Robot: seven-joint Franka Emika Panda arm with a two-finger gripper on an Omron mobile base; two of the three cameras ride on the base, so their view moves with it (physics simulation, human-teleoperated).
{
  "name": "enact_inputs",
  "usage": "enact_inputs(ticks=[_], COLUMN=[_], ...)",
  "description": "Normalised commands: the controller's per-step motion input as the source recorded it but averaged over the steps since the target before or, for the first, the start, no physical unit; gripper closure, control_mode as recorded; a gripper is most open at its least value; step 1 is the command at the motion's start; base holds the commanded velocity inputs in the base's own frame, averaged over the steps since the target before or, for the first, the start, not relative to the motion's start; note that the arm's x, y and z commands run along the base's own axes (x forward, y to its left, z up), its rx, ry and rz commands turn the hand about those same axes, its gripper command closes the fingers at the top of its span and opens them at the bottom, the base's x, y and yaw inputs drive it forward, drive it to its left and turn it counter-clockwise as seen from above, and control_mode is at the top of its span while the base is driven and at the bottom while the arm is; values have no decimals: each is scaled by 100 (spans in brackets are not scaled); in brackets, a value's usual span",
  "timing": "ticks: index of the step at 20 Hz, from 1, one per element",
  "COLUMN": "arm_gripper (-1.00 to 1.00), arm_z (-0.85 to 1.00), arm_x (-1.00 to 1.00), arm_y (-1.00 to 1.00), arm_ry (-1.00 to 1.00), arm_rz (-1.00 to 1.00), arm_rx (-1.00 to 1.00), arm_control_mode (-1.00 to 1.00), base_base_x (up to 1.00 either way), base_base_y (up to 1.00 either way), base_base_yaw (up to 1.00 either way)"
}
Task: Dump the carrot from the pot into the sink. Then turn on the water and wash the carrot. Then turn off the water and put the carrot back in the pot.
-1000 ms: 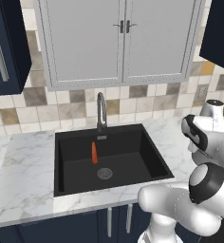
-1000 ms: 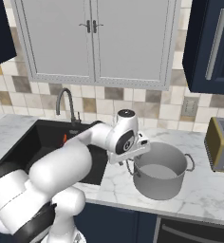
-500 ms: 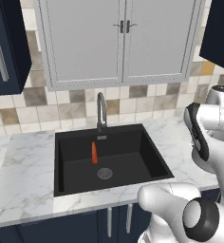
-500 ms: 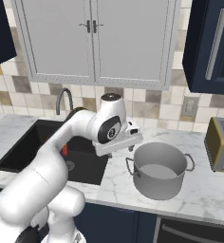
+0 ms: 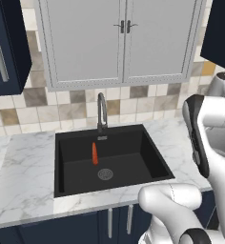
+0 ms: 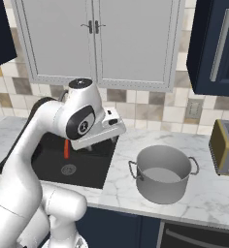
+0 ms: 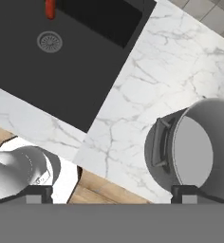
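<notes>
I've got the carrot [image 5: 94, 153] lying in the sink [image 5: 148, 162], on the black floor just behind the round drain [image 5: 105, 174] and in front of the faucet [image 5: 102, 112]. Its long axis runs front to back, one end toward the drain and the other toward the faucet base. No stream shows at the spout, so I judge the dump done and the water step next.

From the hand view the carrot [image 7: 50, 8] sits at the top left edge with the drain [image 7: 50, 42] just below it, well apart from where my jaws point. The jaws stand wide open with nothing between them, hanging over the marble tabletop [image 7: 147, 80] between sink and pot [image 7: 199, 149]. The pot is empty, upright on the tabletop to the right of the sink [image 6: 94, 167], its near loop handle close to my right finger.

So whatever I reach for next lies leftward and back across the basin: the faucet behind the carrot, beyond the sink's far rim. The hand [image 6: 98, 133] hangs above the sink's right edge.
</notes>
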Motion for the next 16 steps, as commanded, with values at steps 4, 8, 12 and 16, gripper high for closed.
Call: enact_inputs(ticks=[4, 8, 12, 16], arm_gripper=[-100, -100, -100, -100], arm_z=[47, 30, 11, 0], arm_x=[0, 1, 18, 26], arm_y=[54, 50, 41, 29], arm_ry=[-1, 0, 0, -2], arm_rz=[0, 0, 0, 0], arm_rx=[16, 17, 16, 14], arm_control_mode=[-100, -100, -100, -100], base_base_x=[0, 0, 0, 0], base_base_y=[0, 0, 0, 0], base_base_yaw=[0, 0, 0, 0])
